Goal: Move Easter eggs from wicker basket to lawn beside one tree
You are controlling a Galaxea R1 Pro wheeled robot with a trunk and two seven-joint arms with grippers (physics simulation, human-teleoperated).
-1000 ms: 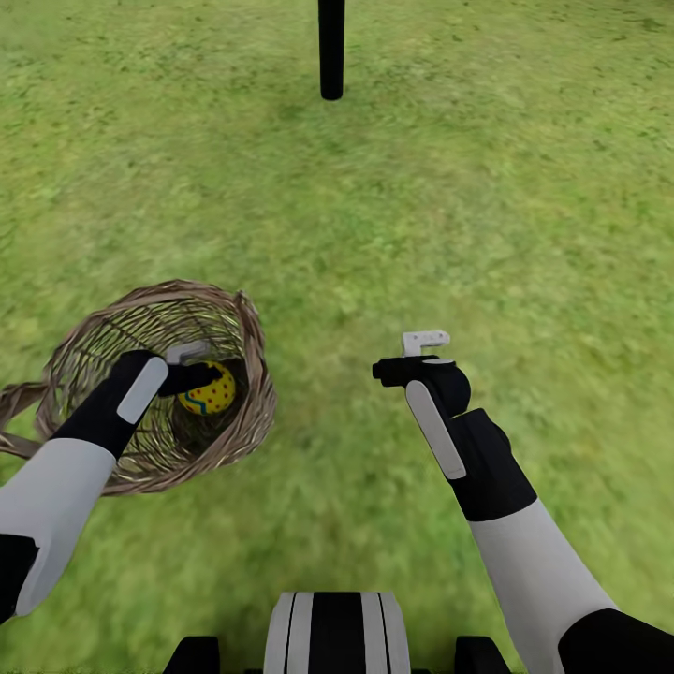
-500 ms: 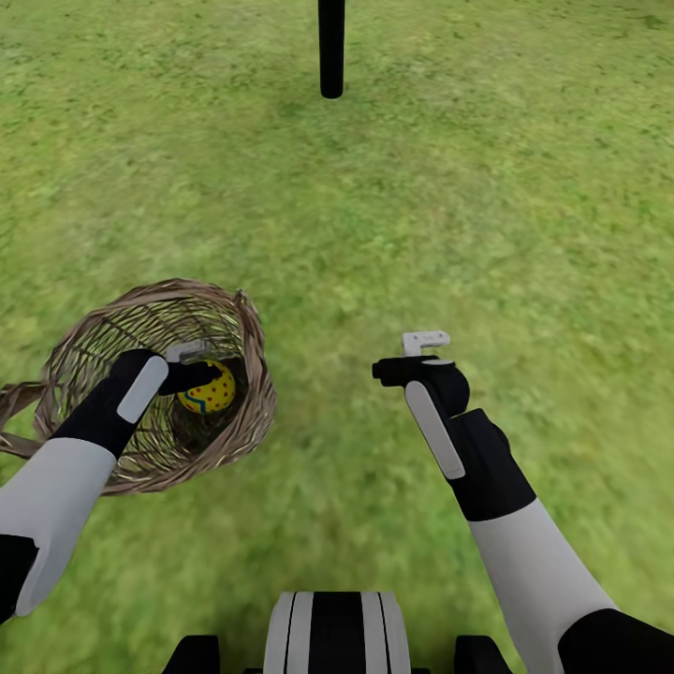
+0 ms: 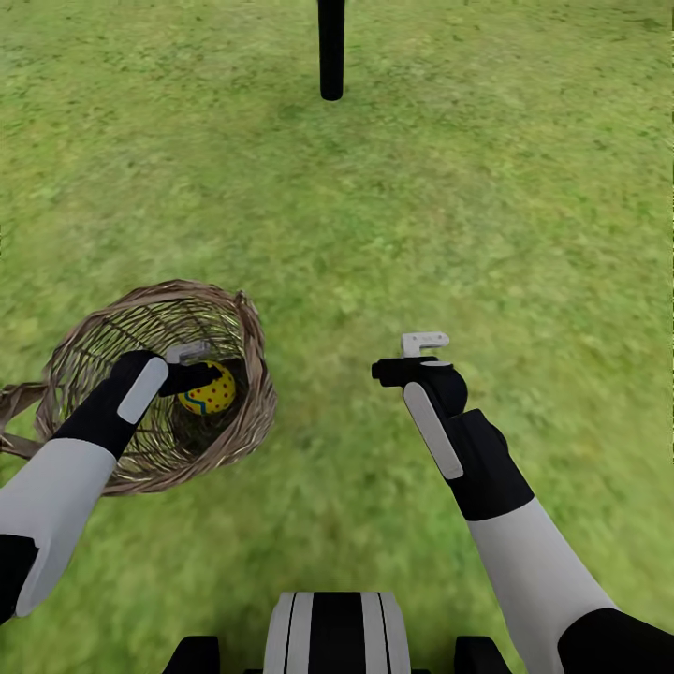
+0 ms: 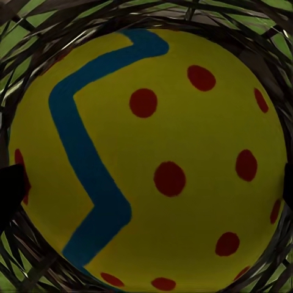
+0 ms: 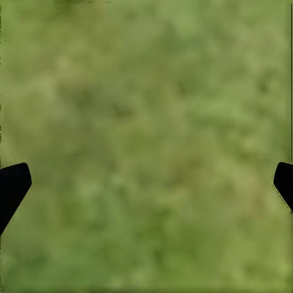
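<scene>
The lawn (image 3: 487, 206) is flat, mottled green grass, paler in patches, stretching away on every side of the wicker basket (image 3: 245, 328). The basket sits directly on the grass, tilted, its braided rim facing upward. Well beyond the basket, a black tree trunk (image 3: 330, 51) rises straight from the turf. In the right wrist view the grass (image 5: 146, 146) is blurred.

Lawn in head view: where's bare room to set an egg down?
Free: green grass lawn between the woven wicker basket and right gripper, and up to the black trunk. Crowded: the basket, with left gripper at the yellow egg.
</scene>
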